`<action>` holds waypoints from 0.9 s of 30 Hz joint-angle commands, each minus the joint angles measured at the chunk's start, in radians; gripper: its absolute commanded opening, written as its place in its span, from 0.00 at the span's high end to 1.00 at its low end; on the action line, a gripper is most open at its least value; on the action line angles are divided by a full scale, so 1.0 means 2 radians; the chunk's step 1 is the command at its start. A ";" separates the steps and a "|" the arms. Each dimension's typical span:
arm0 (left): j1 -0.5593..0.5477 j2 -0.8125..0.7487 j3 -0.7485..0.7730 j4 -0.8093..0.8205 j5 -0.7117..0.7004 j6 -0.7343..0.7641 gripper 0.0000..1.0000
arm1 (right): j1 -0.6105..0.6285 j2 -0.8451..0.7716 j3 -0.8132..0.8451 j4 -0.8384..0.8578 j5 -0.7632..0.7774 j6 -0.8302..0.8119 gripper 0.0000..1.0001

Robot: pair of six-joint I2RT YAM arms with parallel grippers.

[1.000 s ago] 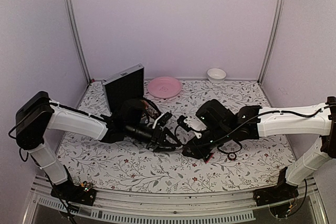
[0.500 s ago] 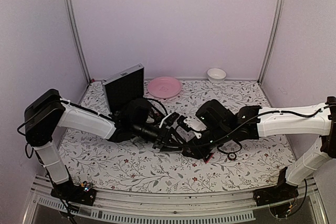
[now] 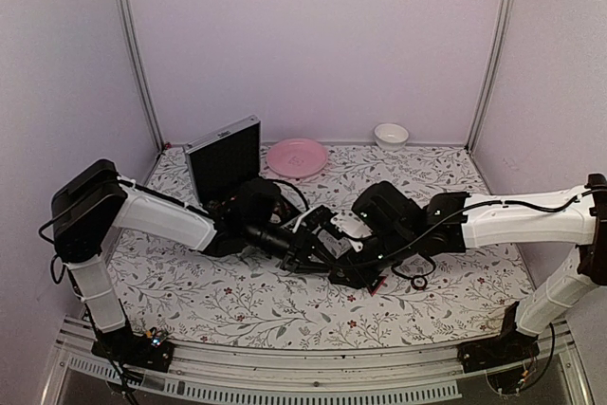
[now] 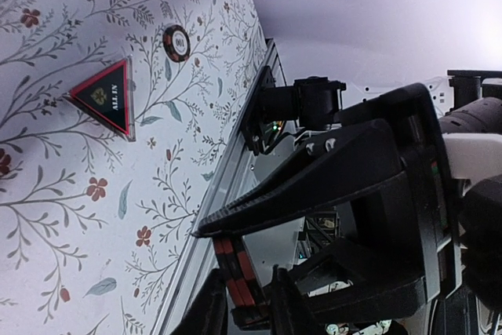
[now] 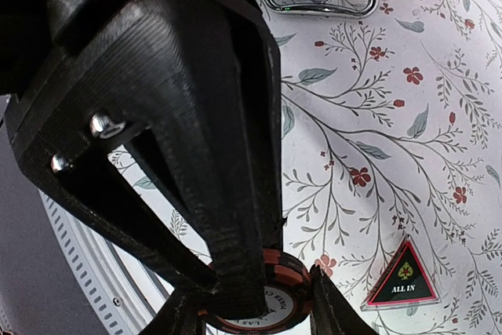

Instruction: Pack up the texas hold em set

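Your left hand [image 4: 247, 311] has reached the right hand [image 5: 251, 315], which clamps a chip stack [image 5: 267, 292]; the left's own grip you cannot tell. Triangle [image 4: 106, 98] and loose chip [image 4: 176, 42] remain unpacked.

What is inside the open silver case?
The case shows only its raised lid's black lining; the left arm covers its bottom half, so any contents are hidden.

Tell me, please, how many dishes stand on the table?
2: the pink plate at the back, just right of the open case, and the small white bowl farther right by the back wall. The arms may hide more.
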 commanded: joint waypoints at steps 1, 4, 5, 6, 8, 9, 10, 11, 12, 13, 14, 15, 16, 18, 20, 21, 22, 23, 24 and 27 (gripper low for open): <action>-0.010 0.004 0.023 -0.028 0.002 0.026 0.81 | 0.003 0.007 -0.002 0.014 0.000 -0.006 0.68; -0.011 0.005 0.033 -0.055 -0.003 0.042 0.84 | 0.004 0.007 -0.002 0.014 0.002 -0.005 0.68; -0.011 0.006 0.034 -0.060 -0.003 0.043 0.85 | 0.004 0.006 -0.002 0.014 0.003 -0.006 0.68; -0.012 0.007 0.033 -0.061 -0.002 0.043 0.86 | 0.004 0.006 -0.002 0.014 0.004 -0.006 0.68; -0.013 0.009 0.034 -0.065 -0.001 0.044 0.87 | 0.004 0.006 -0.002 0.013 0.007 -0.007 0.68; -0.014 0.010 0.034 -0.069 -0.001 0.046 0.87 | 0.004 0.006 -0.002 0.013 0.007 -0.008 0.68; -0.014 0.010 0.035 -0.073 0.000 0.047 0.88 | 0.004 0.006 -0.002 0.013 0.008 -0.008 0.68; -0.014 0.010 0.036 -0.076 -0.001 0.049 0.88 | 0.003 0.007 -0.001 0.014 0.007 -0.009 0.68; -0.013 0.011 0.037 -0.080 -0.001 0.051 0.87 | 0.004 0.008 -0.001 0.014 0.007 -0.009 0.68; -0.014 0.012 0.039 -0.082 0.000 0.052 0.86 | 0.004 0.008 0.000 0.014 0.008 -0.010 0.68; -0.014 0.013 0.040 -0.084 0.000 0.053 0.84 | 0.004 0.010 0.001 0.014 0.008 -0.011 0.68; -0.014 0.014 0.042 -0.084 0.001 0.053 0.83 | 0.003 0.010 0.000 0.014 0.008 -0.011 0.68; -0.014 0.016 0.043 -0.085 0.002 0.053 0.82 | 0.004 0.010 0.001 0.013 0.008 -0.012 0.68; -0.014 0.019 0.046 -0.086 0.002 0.054 0.80 | 0.004 0.011 0.002 0.013 0.008 -0.014 0.68; -0.014 0.023 0.049 -0.090 0.003 0.055 0.79 | 0.004 0.011 0.002 0.013 0.007 -0.016 0.68; -0.014 0.024 0.051 -0.093 0.004 0.057 0.78 | 0.004 0.011 0.003 0.013 0.008 -0.016 0.68; -0.014 0.026 0.053 -0.097 0.004 0.058 0.78 | 0.003 0.012 0.003 0.013 0.008 -0.017 0.68; -0.015 0.026 0.054 -0.099 0.004 0.060 0.79 | 0.004 0.013 0.003 0.013 0.007 -0.018 0.68; -0.014 0.027 0.056 -0.100 0.005 0.060 0.81 | 0.004 0.013 0.003 0.013 0.007 -0.018 0.68; -0.014 0.026 0.058 -0.106 0.005 0.062 0.87 | 0.004 0.016 0.002 0.013 0.007 -0.020 0.68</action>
